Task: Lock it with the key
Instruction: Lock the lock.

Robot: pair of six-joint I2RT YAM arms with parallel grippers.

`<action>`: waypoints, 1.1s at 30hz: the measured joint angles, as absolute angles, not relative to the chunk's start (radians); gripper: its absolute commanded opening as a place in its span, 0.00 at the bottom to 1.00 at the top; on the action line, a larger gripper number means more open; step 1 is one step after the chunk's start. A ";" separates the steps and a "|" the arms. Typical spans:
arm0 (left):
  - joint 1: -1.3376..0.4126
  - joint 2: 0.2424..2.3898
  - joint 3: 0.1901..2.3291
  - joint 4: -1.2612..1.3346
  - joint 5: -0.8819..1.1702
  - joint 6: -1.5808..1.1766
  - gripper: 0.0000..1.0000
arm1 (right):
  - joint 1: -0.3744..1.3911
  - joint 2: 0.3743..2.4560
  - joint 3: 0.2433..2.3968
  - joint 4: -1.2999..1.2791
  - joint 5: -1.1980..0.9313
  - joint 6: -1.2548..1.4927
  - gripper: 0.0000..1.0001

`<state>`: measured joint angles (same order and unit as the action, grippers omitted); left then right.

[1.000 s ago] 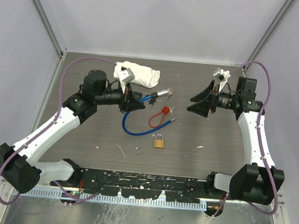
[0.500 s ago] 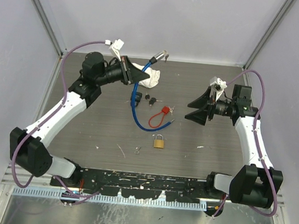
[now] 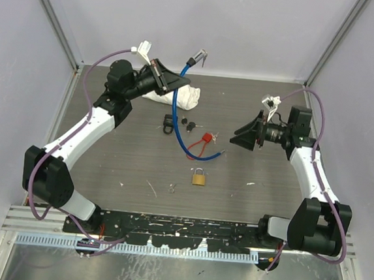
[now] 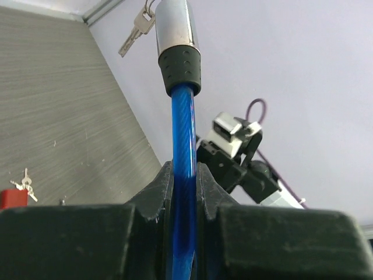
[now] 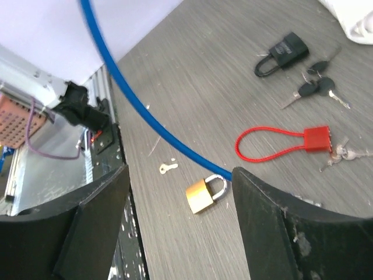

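While the left gripper (image 3: 181,84) hangs high in the upper left of the top view, its fingers are pinched narrow on a blue cable lock (image 4: 182,134), whose cable curves down toward the centre of that frame. The lock's chrome end (image 4: 173,23) rises past the fingers in the left wrist view, with keys (image 4: 135,30) hanging at its tip. The right gripper (image 3: 236,136), at middle right, is off the table (image 3: 106,166), its fingers spread wide and holding nothing. Its wrist view shows a brass padlock (image 5: 205,194) at lower centre, a small loose key (image 5: 168,168) just left of it, a red cable lock (image 5: 280,143) at right and a black padlock (image 5: 282,52) at upper right. A white cloth (image 3: 185,99) lies beneath the left gripper.
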<state>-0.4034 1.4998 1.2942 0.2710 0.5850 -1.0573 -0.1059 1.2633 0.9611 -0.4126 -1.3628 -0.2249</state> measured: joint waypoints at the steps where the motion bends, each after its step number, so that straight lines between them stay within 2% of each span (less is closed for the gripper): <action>1: -0.404 1.500 1.296 0.279 0.580 -1.048 0.00 | -0.106 1.259 0.921 -0.319 -1.334 -0.126 0.76; 7: -0.407 1.500 1.308 0.354 0.537 -1.002 0.00 | -0.097 1.243 0.611 0.277 -1.110 0.566 0.70; 11: -0.418 1.505 1.313 0.417 0.500 -0.995 0.00 | -0.043 1.243 0.540 0.318 -0.896 0.844 0.70; 16: -0.448 1.514 1.314 0.470 0.461 -0.976 0.00 | 0.056 1.206 0.511 0.297 -0.719 1.007 0.67; 24: -0.495 1.515 1.314 0.484 0.404 -0.928 0.00 | 0.070 1.235 0.447 0.266 -0.618 1.136 0.64; 33: -0.517 1.493 1.253 0.516 0.359 -0.900 0.00 | 0.095 1.379 0.437 0.292 -0.583 1.225 0.64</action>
